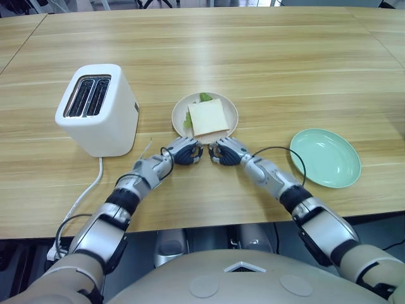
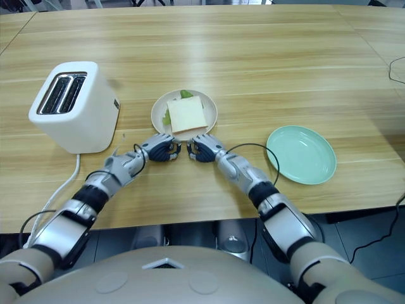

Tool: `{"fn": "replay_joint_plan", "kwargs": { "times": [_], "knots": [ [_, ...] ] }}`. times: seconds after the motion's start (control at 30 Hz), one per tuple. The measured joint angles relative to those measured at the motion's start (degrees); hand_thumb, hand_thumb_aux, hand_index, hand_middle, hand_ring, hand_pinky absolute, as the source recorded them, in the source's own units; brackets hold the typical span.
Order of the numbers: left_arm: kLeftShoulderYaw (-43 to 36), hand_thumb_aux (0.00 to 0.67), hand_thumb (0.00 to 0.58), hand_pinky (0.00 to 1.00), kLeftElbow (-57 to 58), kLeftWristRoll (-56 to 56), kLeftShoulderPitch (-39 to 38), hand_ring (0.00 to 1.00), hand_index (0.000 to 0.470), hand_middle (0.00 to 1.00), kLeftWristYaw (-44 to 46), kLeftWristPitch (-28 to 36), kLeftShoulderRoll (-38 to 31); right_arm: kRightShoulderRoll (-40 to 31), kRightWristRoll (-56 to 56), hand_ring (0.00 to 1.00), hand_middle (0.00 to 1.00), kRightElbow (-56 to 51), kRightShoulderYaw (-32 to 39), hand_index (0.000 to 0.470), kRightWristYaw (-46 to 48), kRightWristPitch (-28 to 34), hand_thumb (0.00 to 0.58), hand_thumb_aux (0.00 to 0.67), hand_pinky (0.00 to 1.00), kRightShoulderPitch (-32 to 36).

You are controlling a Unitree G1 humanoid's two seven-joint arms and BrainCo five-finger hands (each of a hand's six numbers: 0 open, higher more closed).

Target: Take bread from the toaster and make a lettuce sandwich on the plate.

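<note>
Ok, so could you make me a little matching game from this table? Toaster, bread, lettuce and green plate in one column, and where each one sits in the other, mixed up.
Things:
1. toaster
2. bread slice
3. lettuce
4. green plate

Places:
A. peeking out from under the bread
B. on the table, at the robot's left
C. on the table, at the robot's right, nothing on it
D. lying on top, in the beige plate

Pairs: 1-B, 2-D, 3-A, 4-C.
</note>
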State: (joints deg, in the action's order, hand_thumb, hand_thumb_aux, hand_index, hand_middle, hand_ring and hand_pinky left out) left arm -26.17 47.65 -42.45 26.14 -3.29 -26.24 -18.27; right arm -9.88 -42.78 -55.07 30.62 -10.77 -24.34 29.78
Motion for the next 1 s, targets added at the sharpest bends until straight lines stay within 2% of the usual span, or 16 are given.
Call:
{"fn": "replay_joint_plan", "kwargs": {
  "times": [0.1,0.2,0.23,0.27,0.3,0.33,0.37,0.4,0.47,0.57,0.73,0.83,1.0],
  "knots": [
    [-0.57,0.670,0.580,1.00,8.93,0.14,5.23,1.00,0.460,1.00,-4.36,0.82,3.38,2.44,3.28,1.00,1.00,-7.71,-2.81,0.460,-0.64,0.89,0.580,0.670,1.00,3.96],
    [0.41,0.670,0.580,1.00,13.94,1.84,7.01,1.00,0.460,1.00,-8.17,0.24,5.58,3.50,7.04,1.00,1.00,-11.41,-6.01,0.460,-0.51,1.21,0.580,0.670,1.00,5.77],
    [1.38,0.386,0.476,0.64,15.43,3.24,7.04,0.64,0.265,0.64,-9.48,-0.73,6.17,3.65,8.02,1.00,1.00,-12.07,-7.03,0.460,-0.58,1.11,0.580,0.670,1.00,5.99],
    [2.45,0.000,0.000,0.02,16.33,4.77,6.91,0.02,0.000,0.02,-10.91,-2.75,6.48,3.56,9.19,1.00,1.00,-12.51,-7.79,0.460,-1.12,0.43,0.580,0.670,1.00,6.02],
    [2.96,0.000,0.000,0.00,16.37,5.48,6.87,0.00,0.000,0.00,-11.78,-4.20,6.49,3.46,9.49,1.00,1.00,-12.74,-8.23,0.370,-1.67,-0.01,0.558,0.539,1.00,5.93],
    [4.12,0.000,0.000,0.00,16.26,7.17,6.68,0.00,0.000,0.00,-12.57,-7.12,6.60,3.21,9.74,0.96,0.96,-12.60,-8.65,0.285,-3.02,-1.56,0.496,0.415,0.96,5.61],
    [5.43,0.000,0.000,0.00,15.70,9.17,6.28,0.00,0.000,0.00,-12.66,-9.58,6.95,2.77,10.12,0.55,0.55,-12.40,-8.89,0.097,-4.01,-3.21,0.220,0.142,0.55,4.84],
    [7.39,0.000,0.000,0.00,14.49,11.96,5.41,0.00,0.000,0.00,-12.35,-12.38,7.39,2.26,11.03,0.00,0.00,-11.96,-9.31,0.000,-4.84,-5.46,0.000,0.000,0.00,3.67],
    [11.21,0.000,0.000,0.00,10.71,19.09,2.88,0.00,0.000,0.00,-9.78,-17.91,9.06,1.10,12.45,0.00,0.00,-9.29,-10.89,0.000,-7.38,-11.08,0.000,0.000,0.00,0.37],
    [15.02,0.000,0.000,0.00,4.09,27.71,-0.78,0.00,0.000,0.00,-5.76,-22.51,10.38,-0.23,15.76,0.00,0.00,-3.07,-14.09,0.000,-10.38,-17.95,0.000,0.000,0.00,-2.68],
    [20.51,0.000,0.000,0.00,-9.71,37.55,-6.93,0.00,0.000,0.00,-2.95,-24.15,12.24,-2.85,22.73,0.00,0.00,12.79,-24.41,0.000,-15.61,-26.12,0.000,0.000,0.00,-9.67],
    [22.58,0.000,0.000,0.00,-11.73,37.86,-8.59,0.00,0.000,0.00,-3.46,-24.09,12.18,-2.27,23.24,0.00,0.00,15.22,-27.14,0.000,-17.07,-26.16,0.000,0.000,0.00,-11.32],
    [25.19,0.000,0.000,0.00,-12.09,37.79,-8.95,0.00,0.000,0.00,-4.33,-23.93,12.33,0.01,24.35,0.00,0.00,15.29,-27.92,0.000,-16.88,-25.54,0.000,0.000,0.00,-11.76]
  ]
}}
